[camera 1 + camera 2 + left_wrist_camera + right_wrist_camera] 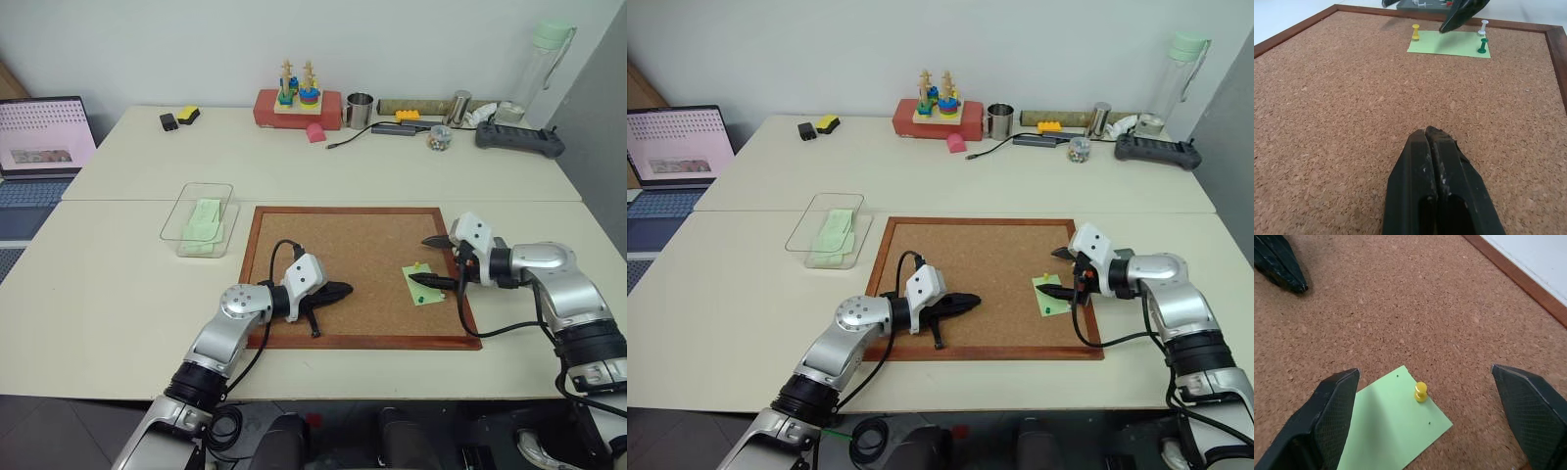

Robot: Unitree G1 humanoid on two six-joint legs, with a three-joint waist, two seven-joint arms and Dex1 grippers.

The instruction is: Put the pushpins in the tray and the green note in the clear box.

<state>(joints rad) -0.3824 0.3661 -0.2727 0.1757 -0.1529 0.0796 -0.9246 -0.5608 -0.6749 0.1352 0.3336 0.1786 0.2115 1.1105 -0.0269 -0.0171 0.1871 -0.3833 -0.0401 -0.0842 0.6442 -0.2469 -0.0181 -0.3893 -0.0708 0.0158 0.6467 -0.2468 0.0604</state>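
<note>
Two right gripper (pixel 1425 416) fingers (pixel 1334 404) spread wide, holding nothing, straddling the yellow pushpin (pixel 1421 391) stuck in the green note (pixel 1391 423) on the cork board (pixel 333 245). Left gripper (pixel 1436 134) fingers pressed together, empty, over the cork.

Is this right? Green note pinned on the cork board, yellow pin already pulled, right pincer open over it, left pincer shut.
One thing is wrong: the yellow pushpin is not pulled. The right wrist view shows it standing in a corner of the green note on the cork board. The rest holds: right pincer open over the note, left pincer shut.
</note>
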